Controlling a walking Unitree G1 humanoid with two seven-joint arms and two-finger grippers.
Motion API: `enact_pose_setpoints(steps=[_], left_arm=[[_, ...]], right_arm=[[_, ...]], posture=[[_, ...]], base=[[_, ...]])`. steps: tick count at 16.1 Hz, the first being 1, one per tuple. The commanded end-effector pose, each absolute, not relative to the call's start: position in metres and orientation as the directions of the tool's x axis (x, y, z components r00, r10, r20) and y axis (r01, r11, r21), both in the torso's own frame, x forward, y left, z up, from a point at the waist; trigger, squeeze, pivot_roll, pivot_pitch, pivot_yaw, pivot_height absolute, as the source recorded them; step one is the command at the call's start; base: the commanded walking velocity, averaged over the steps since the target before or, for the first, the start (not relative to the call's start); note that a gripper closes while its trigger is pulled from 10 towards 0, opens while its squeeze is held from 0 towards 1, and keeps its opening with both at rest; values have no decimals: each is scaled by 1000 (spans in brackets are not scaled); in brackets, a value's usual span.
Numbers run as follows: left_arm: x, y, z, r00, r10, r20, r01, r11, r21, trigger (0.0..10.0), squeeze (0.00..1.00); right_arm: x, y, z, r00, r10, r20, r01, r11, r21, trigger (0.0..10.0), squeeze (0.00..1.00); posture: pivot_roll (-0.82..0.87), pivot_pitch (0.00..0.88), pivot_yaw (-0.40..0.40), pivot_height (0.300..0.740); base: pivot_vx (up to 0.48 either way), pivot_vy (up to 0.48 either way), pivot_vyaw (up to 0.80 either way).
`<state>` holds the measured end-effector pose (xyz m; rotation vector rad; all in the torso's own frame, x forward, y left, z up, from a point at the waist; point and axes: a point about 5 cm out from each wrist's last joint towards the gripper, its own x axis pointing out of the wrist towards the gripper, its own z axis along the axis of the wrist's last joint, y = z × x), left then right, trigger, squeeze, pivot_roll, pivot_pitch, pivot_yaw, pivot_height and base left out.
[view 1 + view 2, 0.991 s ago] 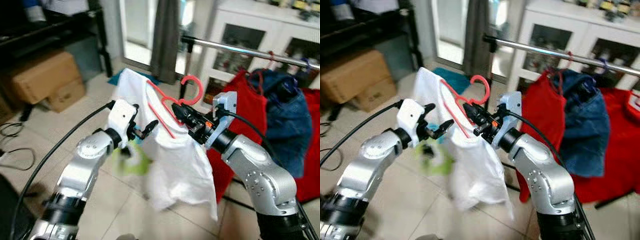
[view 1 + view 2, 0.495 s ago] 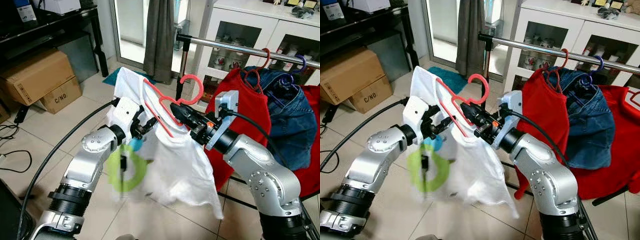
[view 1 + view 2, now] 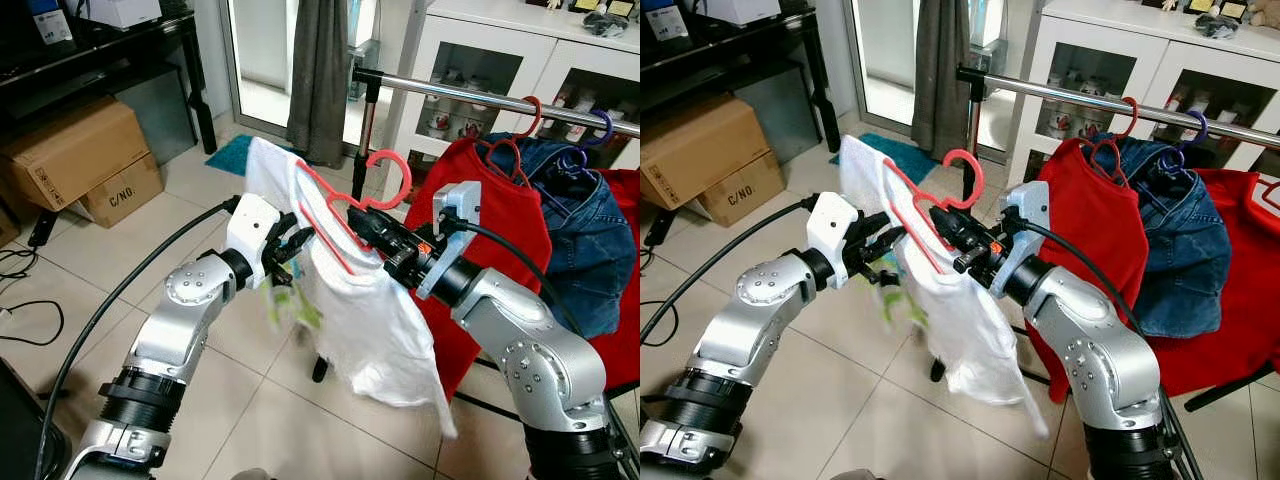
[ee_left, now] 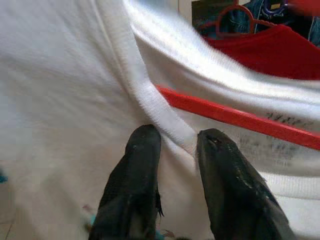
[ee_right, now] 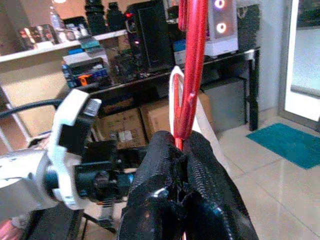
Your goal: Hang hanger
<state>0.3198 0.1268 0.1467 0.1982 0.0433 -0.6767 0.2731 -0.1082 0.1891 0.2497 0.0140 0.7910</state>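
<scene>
Hanger point(image 3: 345, 215) hook up, toward rail point(image 3: 480, 97)

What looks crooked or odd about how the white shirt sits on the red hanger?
The white shirt sits lopsided on the red hanger: it is bunched over one shoulder, and much of the hanger's frame is bare. The right pincer grips the hanger; the left pincer touches the collar.

L gripper point(image 4: 177, 142): fingers slightly apart, tips against the white shirt point(image 4: 55, 95) at its ribbed collar, prob. touching. Red hanger point(image 4: 240, 119) bar runs under the collar. Red garment point(image 4: 270, 50) blurred behind.
</scene>
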Motion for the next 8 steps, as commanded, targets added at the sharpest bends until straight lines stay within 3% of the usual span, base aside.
enact_pose_setpoints(steps=[1, 8], left_arm=[[320, 126, 151, 784, -615, -85, 620, 766, 172, 0, 0], [313, 136, 154, 800, -598, -50, 599, 790, 134, 0, 0]], right_arm=[[276, -111, 195, 717, 689, 100, -693, 691, 205, 0, 0], [280, -116, 189, 752, 657, 58, -655, 736, 172, 0, 0]], posture=[[36, 0, -7, 740], [39, 0, -8, 740]], base=[[0, 0, 0], [0, 0, 0]])
